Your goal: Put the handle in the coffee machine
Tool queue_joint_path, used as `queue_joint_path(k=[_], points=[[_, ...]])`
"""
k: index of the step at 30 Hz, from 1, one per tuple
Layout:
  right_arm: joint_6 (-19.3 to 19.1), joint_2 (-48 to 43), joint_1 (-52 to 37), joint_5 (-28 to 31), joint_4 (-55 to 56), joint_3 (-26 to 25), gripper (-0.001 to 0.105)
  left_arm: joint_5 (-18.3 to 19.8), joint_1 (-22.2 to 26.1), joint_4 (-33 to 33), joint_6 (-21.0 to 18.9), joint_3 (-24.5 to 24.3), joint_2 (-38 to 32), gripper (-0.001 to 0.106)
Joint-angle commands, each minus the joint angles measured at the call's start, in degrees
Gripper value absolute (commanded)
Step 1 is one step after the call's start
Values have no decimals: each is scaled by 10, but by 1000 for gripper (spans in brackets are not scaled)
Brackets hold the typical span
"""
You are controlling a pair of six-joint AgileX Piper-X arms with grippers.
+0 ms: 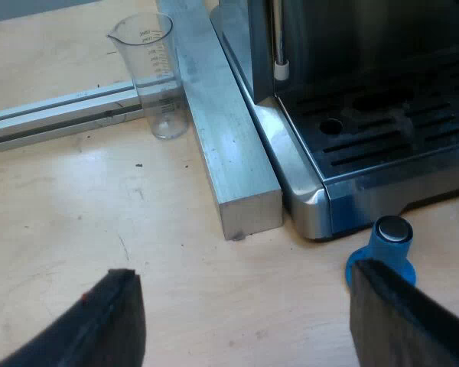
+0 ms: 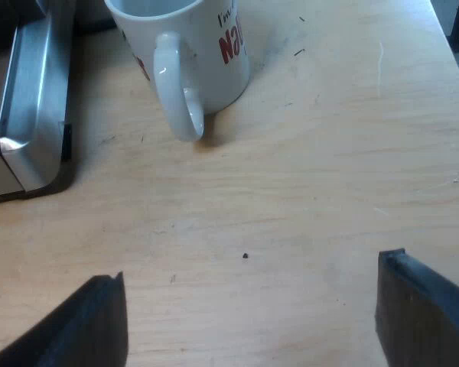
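Observation:
My left gripper (image 1: 245, 317) is open over the wooden table, nothing between its fingers. Just beyond one fingertip stands a blue tamper (image 1: 385, 246) with a metal top, close to the corner of the espresso machine (image 1: 344, 176). The machine's drip tray grille and a steam wand (image 1: 278, 46) show above it. My right gripper (image 2: 252, 321) is also open and holds nothing, low over bare wood. A white mug (image 2: 191, 53) with red lettering stands ahead of it, handle toward me, beside the machine's metal base corner (image 2: 30, 115).
A clear measuring glass (image 1: 157, 73) stands by an aluminium bar (image 1: 226, 145) that lies along the machine's side. A second aluminium rail (image 1: 53, 115) runs across the table behind the glass. Open wood lies under both grippers.

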Motion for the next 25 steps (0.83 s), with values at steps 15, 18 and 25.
queue_joint_path(k=[15,18,25], points=[[-1,-25,-3,-3,-3,-2,69,0,-2,-12,-5,2,-79,60],[-1,-25,-3,-3,-3,-2,69,0,-7,-11,-5,2,-79,60],[-1,-25,-3,-3,-3,-2,69,0,-11,-13,-5,2,-79,60]])
